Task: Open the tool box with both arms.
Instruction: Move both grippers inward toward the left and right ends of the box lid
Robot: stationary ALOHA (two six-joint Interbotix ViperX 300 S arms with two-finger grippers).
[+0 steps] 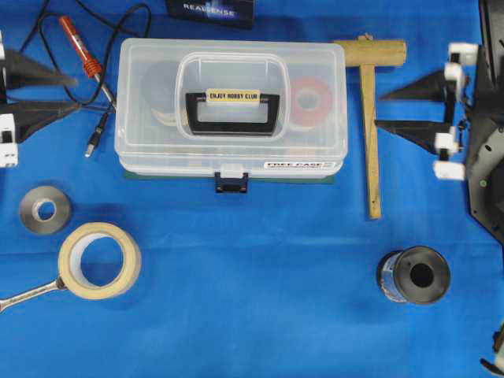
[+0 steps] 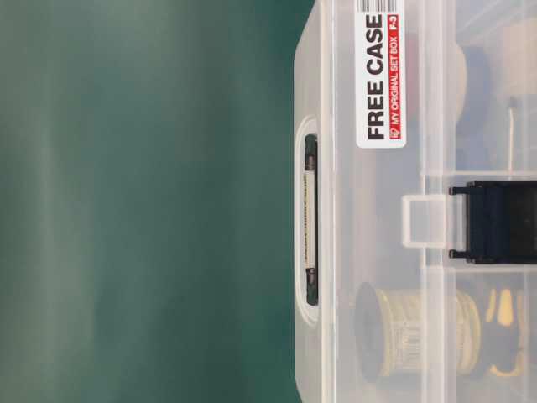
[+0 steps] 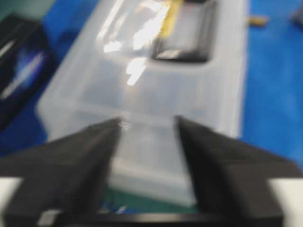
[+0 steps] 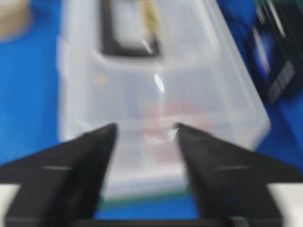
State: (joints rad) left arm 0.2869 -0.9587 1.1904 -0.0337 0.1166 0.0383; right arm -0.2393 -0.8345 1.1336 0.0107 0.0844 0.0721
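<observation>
The large clear plastic rectangular tool box (image 1: 231, 110) lies flat on the blue cloth (image 1: 252, 315), lid closed, its black handle (image 1: 233, 114) with the yellow "ENJOY HOBBY CLUB" label (image 1: 233, 95) folded into the lid recess. On its front edge sit the dark blue latch (image 1: 231, 183) and the white "FREE CASE" sticker (image 1: 302, 165); a green base shows beneath. Through the lid a red ring-shaped roll (image 1: 312, 101) shows at the box's right end and a dark round shape at its left end; the table-level view shows a pale wound spool (image 2: 419, 333) inside, behind the front wall.

Just right of the box lies a wooden T-shaped mallet (image 1: 370, 118). Left of the box lie a red-handled tool (image 1: 83, 51) and black cables (image 1: 94, 94). In front of the box to its left are a cream roll of masking tape (image 1: 100, 260), a grey metal ring (image 1: 45, 209) and a silver wrench end (image 1: 27, 294); in front to its right stands a black spool (image 1: 415, 276). Behind the box is a dark carton (image 1: 211, 11).

The left gripper (image 1: 71, 92) is level with the box's left end, well apart from it, black triangular fingers spread and pointing at it, holding nothing. The right gripper (image 1: 382, 110) sits beyond the mallet at the box's right end, fingers likewise spread, empty, pointing at the box. Both wrist views are blurred, the box end showing between parted fingers (image 3: 80, 156) (image 4: 75, 156).
</observation>
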